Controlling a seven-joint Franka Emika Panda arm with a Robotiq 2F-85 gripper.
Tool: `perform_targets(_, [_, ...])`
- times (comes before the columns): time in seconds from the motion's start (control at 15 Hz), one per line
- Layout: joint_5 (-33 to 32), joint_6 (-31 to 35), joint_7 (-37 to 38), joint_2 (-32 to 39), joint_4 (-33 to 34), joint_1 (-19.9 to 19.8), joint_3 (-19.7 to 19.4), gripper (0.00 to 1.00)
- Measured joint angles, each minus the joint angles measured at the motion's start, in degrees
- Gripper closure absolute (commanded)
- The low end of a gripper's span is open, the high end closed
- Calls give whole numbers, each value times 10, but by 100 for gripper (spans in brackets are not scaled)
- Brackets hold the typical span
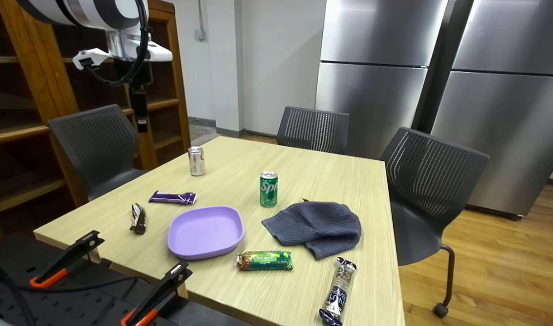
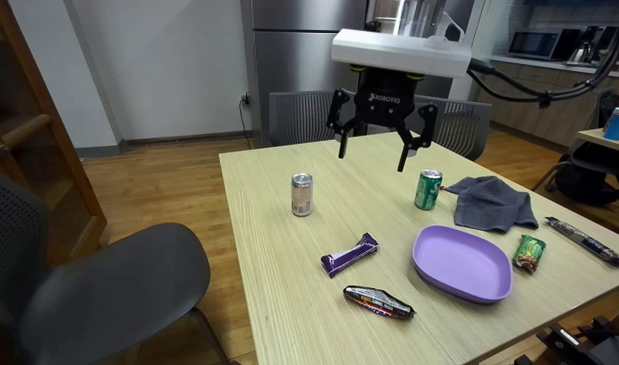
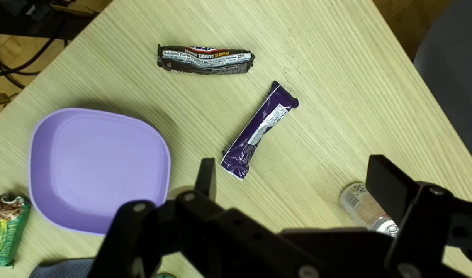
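1. Gripper: hangs above the table, jaws spread wide, tips well apart & clear of the tabletop.
2. Purple bar: flat on the table; in wrist view shows in the gap btwn the jaws, one end close to a tip as seen from there.
3. Silver can: upright, near the purple bar; partly hidden behind a jaw in wrist view.
4. Height's hard to judge from these angles, so can't say for sure which of those two is closest to the gripper.
5. Purple dish: flat near the table edge, w/ a dark-wrapped bar off one side & a green-wrapped bar just beside it on the opp. side.
6. Sprite can: green, upright, btwn the silver can & a gray cloth; cloth lies bunched, near the green-wrapped bar.
7. Long bar, dk/silver wrapper: flat, nr the table edge, past the cloth & green-wrapped bar.
8. Bg: mesh-back chairs around the table, steel fridges in both exterior views, wood cabinet nr a chair in an exterior view.
9. Black clamps w/ orange handles: at table edge, nr the dish, in an exterior view.
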Motion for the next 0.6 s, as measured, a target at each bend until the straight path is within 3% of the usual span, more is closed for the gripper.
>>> perform_targets(0.6, [-29,36,76,81,18,29,-29,0])
